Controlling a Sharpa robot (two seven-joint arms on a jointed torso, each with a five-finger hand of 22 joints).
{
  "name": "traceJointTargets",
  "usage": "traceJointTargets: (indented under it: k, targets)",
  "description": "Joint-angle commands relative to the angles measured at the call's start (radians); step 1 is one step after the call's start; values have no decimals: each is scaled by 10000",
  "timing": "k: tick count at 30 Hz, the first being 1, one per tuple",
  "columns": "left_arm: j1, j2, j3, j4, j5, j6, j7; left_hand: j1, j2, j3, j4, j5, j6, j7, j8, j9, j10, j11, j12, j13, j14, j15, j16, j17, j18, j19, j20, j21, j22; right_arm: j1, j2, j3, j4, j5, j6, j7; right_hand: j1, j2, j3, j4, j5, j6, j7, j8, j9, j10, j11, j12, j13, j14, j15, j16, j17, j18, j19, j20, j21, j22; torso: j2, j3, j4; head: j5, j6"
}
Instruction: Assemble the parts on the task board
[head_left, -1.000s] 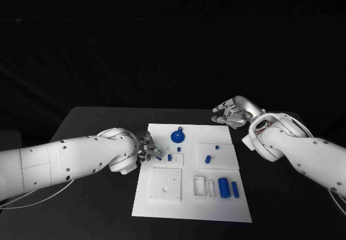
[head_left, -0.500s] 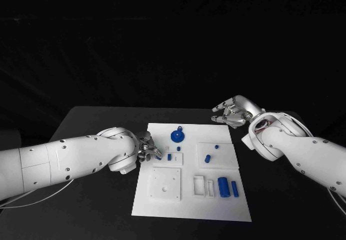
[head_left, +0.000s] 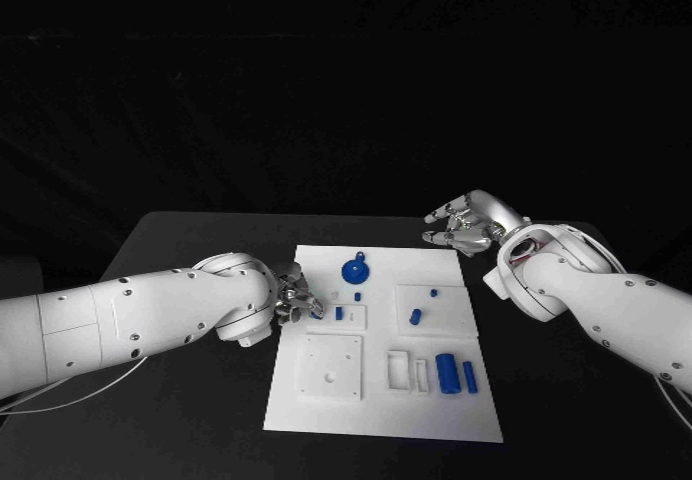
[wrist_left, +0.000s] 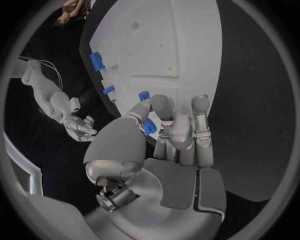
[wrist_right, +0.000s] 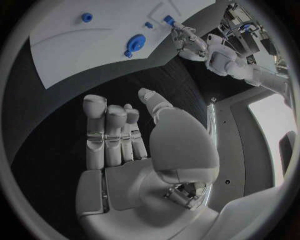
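Note:
The white task board (head_left: 433, 420) lies in the middle of the black table. My left hand (head_left: 296, 297) hovers at the board's left edge and pinches a small blue part (head_left: 316, 314) between thumb and fingers; the left wrist view shows that part (wrist_left: 149, 128) in the pinch. Just beyond it a blue peg (head_left: 339, 314) stands in a small white block. My right hand (head_left: 462, 228) hangs over the board's far right corner, fingers (wrist_right: 106, 135) extended and holding nothing. A blue round disc (head_left: 355, 271) sits near the board's far edge.
Further blue pegs (head_left: 415, 318) stand on a raised plate right of centre. Two blue cylinders (head_left: 447, 374) lie at the near right beside white slotted pieces (head_left: 398, 371). A white square plate with holes (head_left: 332, 368) sits at the near left. Black table surrounds the board.

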Motion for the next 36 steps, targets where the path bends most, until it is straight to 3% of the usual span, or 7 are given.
traceJointTargets:
  k: [1,17,36]
  targets:
    - [-78,19,-62,20,8,488,-166,-17,106,2,73,-35,1871,-1264,36,2,106,-319,51,4,-16,-35,52,13,-8,-5,40,15,182,-10,11,5,4,-11,87,67,-127,0,59,18,46,-60,10,-56,-15,-38,-4,-8,4,-44,2,-29,-5,166,35,0,9,732,2,3,5,-2,-9]
    - [-75,205,-60,-208,7,568,-176,-207,298,23,53,-112,1916,-1293,49,284,105,-328,77,6,-18,-39,71,24,3,-3,62,13,183,-13,43,5,-12,-11,100,63,-136,-2,81,-2,69,-65,11,-57,-15,-44,-4,-17,0,-48,2,-41,-12,167,30,1,-1,729,6,19,-16,19,-4]
    - [-73,393,-57,-348,-27,1089,-250,-200,364,58,-63,-119,1931,-1297,43,391,103,-329,88,7,-20,-31,108,80,5,-23,77,20,183,-14,56,5,-44,-11,106,67,-143,-11,119,-24,141,-61,12,-56,-15,-47,-5,-18,1,-51,0,-48,-16,166,32,-2,8,731,-3,0,8,-8,-33]
